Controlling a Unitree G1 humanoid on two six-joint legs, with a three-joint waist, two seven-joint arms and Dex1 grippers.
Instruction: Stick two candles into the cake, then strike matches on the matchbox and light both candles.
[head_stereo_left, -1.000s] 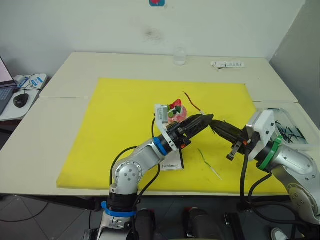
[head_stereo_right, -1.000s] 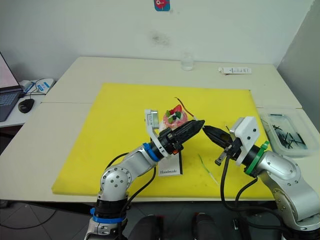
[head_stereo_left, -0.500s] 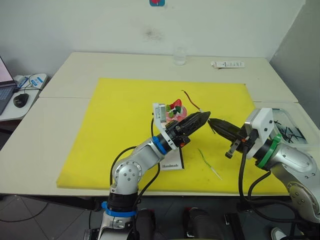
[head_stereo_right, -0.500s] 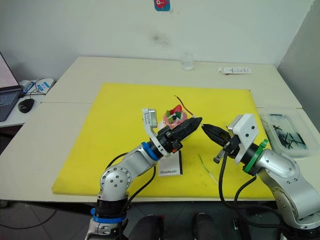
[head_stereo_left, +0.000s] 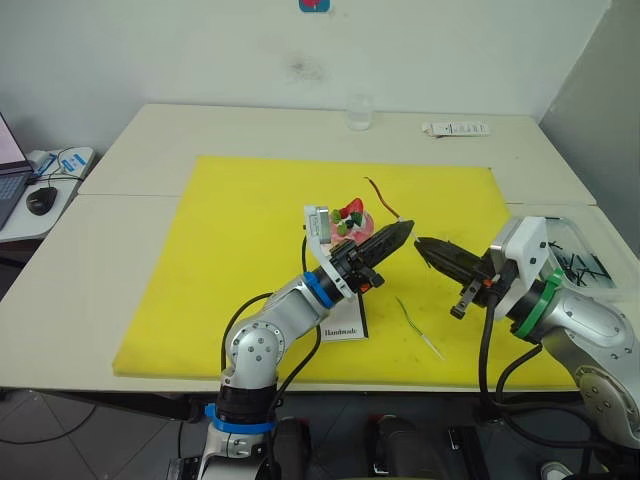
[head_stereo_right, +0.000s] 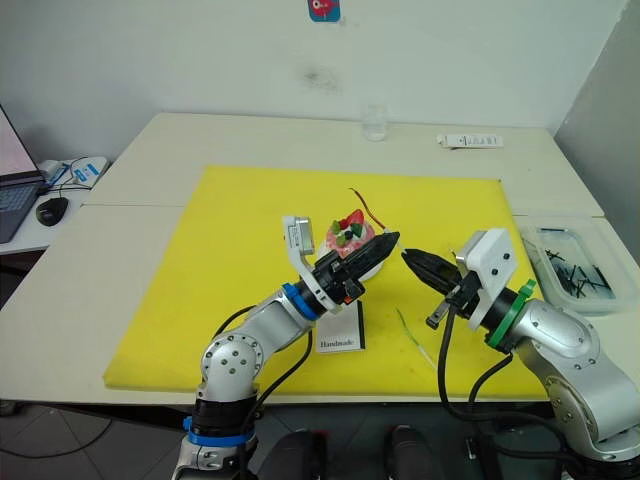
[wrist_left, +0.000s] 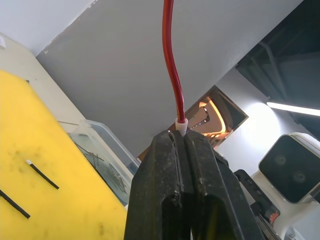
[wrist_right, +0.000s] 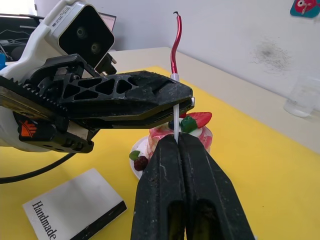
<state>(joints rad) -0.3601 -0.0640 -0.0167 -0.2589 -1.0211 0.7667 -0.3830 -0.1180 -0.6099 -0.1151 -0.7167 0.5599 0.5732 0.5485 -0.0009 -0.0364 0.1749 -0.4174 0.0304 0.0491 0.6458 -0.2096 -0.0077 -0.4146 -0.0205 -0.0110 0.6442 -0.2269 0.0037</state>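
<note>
The cake (wrist_right: 176, 137) sits just beyond my left gripper (head_stereo_left: 400, 233), whose jaws pinch the dark red candle (wrist_right: 174, 44) near its pale end. My right gripper (head_stereo_left: 424, 245) is pressed closed. I should lower the candle upright, avoiding the strawberry (wrist_right: 198, 119).

The cake (head_stereo_right: 352, 240) is partly covered by the left end effector (head_stereo_right: 390, 240). The matchbox (head_stereo_left: 342, 325) is largely visible beside the left arm. Thin dark sticks, possibly matches (head_stereo_left: 578, 266), are too small to be resolved at the surface's right edge.
</note>
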